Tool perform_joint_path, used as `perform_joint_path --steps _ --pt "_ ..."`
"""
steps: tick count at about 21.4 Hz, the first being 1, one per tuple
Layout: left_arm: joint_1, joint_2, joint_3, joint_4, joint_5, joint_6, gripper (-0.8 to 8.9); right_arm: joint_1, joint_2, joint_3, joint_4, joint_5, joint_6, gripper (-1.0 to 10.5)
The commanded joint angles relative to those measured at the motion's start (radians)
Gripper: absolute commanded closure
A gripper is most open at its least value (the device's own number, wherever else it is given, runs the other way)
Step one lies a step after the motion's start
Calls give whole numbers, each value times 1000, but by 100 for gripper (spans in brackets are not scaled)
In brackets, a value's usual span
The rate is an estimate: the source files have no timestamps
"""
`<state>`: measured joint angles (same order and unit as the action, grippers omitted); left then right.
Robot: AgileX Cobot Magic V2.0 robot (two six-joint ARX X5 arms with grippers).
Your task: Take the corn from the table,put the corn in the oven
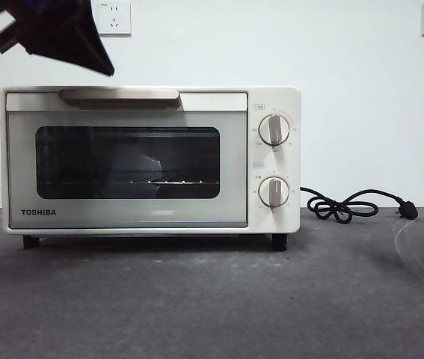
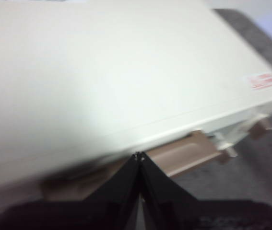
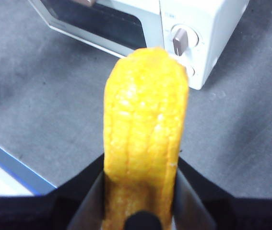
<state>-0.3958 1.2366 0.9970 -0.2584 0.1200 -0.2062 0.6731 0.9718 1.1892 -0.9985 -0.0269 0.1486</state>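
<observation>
Yellow corn (image 3: 143, 139) sits clamped in the right end effector (image 3: 140, 191); left end effector (image 2: 139, 155), clenched empty, hovers above the closed oven (image 1: 271, 217) handle (image 1: 119, 96).

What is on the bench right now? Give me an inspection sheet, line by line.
Surface: dark grey table, mottled.
Job's things: oven standing on the table, door shut; corn held off the table, out in front of the oven.
Clutter: nothing seen.
Grippers: left gripper shut, empty, just above the oven's beige handle; right gripper shut on the corn.
Cables: black cord lying unplugged beside the oven.
Surroundings: white wall with two sockets.
</observation>
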Motion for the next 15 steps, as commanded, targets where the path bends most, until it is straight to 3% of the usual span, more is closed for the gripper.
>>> perform_joint_path --steps 1,7,15 --pt "-10 19 5 13 -45 56 819 1 -2 3 2 -3 -19 957" --pt "-12 55 5 -10 -42 60 819 1 -2 3 3 -3 -21 957" --pt "-23 82 5 -210 -42 61 819 1 -2 3 3 -3 -23 957"
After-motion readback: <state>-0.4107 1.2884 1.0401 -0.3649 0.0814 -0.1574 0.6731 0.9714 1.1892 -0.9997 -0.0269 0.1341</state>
